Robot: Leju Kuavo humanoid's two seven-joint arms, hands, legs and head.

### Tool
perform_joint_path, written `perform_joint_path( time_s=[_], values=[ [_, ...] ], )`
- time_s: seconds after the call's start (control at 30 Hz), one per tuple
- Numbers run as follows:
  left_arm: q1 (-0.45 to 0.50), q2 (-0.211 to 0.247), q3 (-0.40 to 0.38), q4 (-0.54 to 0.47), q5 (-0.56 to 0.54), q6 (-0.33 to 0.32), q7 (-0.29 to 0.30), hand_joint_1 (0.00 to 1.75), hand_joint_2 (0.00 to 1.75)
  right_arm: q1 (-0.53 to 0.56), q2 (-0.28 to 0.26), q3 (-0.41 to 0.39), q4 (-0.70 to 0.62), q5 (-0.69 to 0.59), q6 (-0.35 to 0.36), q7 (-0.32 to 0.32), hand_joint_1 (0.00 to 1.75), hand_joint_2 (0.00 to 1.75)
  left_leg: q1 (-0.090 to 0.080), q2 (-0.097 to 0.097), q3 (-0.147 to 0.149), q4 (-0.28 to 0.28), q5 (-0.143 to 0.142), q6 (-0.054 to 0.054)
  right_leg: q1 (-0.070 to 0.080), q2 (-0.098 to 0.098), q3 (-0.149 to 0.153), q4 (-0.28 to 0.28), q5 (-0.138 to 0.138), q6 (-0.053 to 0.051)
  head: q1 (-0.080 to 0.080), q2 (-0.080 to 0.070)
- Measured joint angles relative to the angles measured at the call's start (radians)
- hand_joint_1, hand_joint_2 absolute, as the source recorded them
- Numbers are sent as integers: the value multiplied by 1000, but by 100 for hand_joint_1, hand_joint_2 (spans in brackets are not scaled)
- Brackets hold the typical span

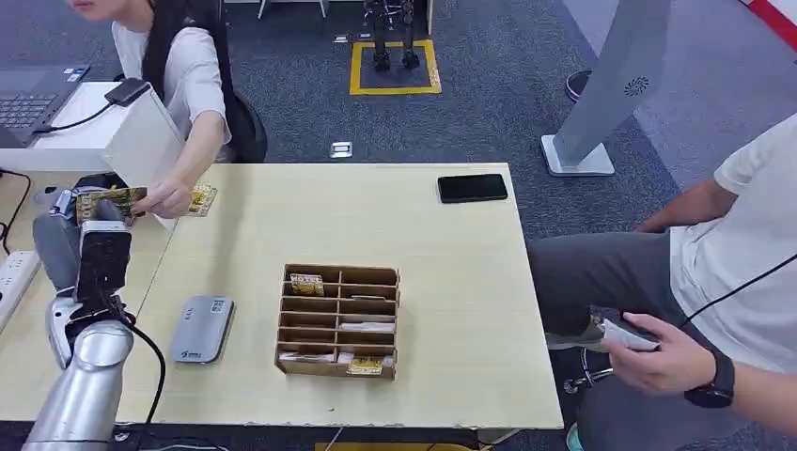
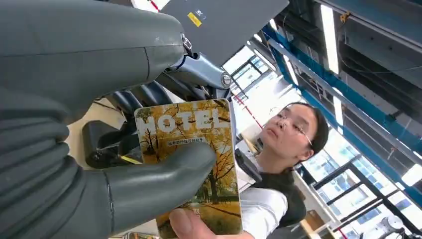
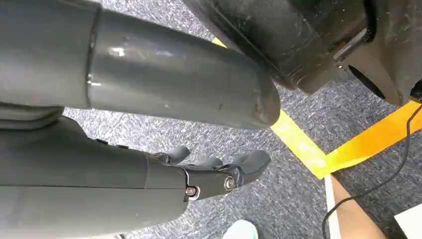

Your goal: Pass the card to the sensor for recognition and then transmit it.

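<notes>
My left hand [image 2: 94,164] grasps the card [image 2: 191,159], thumb pressed across its printed face, dark fingers behind; it is raised at the far left of the surface [image 1: 442,244], near a white box [image 1: 132,132]. A person's hand [image 1: 169,197] has hold of the card's other end, thumb on the lower edge in the wrist view, so both of us have it at once. Card reads as thin, stiff, glossy plastic: light, likely slippery under a smooth thumb, would flex little. Best held flat by one short end, leaving the rest of the face free for whoever takes it or for a reader. My right hand [image 3: 214,172] hangs over the carpet, fingers curled in, holding nothing. Counts: one card in my hand; one more loose card [image 1: 202,199] lying just beside the person's hand; one wooden organizer [image 1: 338,319] mid-surface with several cards in its slots, too small to number exactly; one grey sensor [image 1: 200,329] flat on the surface, nearer me than the held card; one black phone [image 1: 472,188] at the far right. Two people: one behind the surface, one seated to my right.
</notes>
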State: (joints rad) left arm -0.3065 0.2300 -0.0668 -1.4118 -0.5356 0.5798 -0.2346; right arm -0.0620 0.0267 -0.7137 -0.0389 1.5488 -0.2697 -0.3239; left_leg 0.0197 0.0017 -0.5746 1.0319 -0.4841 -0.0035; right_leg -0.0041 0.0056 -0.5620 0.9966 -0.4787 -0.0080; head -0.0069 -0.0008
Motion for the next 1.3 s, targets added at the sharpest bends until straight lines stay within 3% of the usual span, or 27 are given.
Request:
perform_joint_path(
  time_s=[0.1,0.13,0.3,0.37,0.53,0.63,0.87,1.07,1.2,1.3],
  values=[
    [0,0,0,2,18,-6,-6,175,175,0,-2,0,0,0,-3,-3,0,0,0,0,0,0,0,0,0,0,0,0,0,0,0,0],
    [0,-1,0,2,20,-6,-7,0,175,0,-3,0,1,0,-3,-3,0,0,0,0,0,0,0,0,0,0,0,0,0,0,0,0],
    [0,-4,0,2,68,-22,-21,0,175,0,-7,0,1,0,-5,-4,0,0,0,0,0,0,0,0,0,0,0,0,0,0,0,0],
    [0,-8,0,2,112,-60,2,0,175,0,-8,0,2,0,-11,-5,0,0,0,0,0,0,0,0,0,0,0,0,0,0,0,0],
    [2,-14,0,0,137,-83,43,0,175,0,-8,-4,6,0,-26,-4,0,0,0,0,0,0,0,0,0,0,0,0,0,0,0,0],
    [25,-9,-3,-36,162,-134,40,0,175,3,-8,-10,13,0,-41,-2,0,0,0,0,0,0,0,0,0,0,0,0,0,0,0,0],
    [128,31,-55,-207,169,-261,-44,0,175,14,-11,-24,22,0,-58,-7,0,0,0,0,-1,0,-1,0,0,0,0,0,0,0,0,0],
    [263,91,-163,-394,123,-371,-179,0,175,17,-11,-47,27,0,-55,-13,0,0,0,2,-1,0,-1,0,0,1,-1,0,-1,0,0,0],
    [317,105,-235,-453,146,-416,-217,0,175,18,-11,-56,28,0,-53,-11,0,0,0,1,-2,0,-1,1,0,0,-1,-1,-1,1,0,0],
    [328,125,-276,-473,173,-503,-248,0,175,16,-11,-60,28,0,-55,-11,0,0,0,0,-2,0,-1,1,0,-1,0,0,-1,1,0,0]
  ],
)
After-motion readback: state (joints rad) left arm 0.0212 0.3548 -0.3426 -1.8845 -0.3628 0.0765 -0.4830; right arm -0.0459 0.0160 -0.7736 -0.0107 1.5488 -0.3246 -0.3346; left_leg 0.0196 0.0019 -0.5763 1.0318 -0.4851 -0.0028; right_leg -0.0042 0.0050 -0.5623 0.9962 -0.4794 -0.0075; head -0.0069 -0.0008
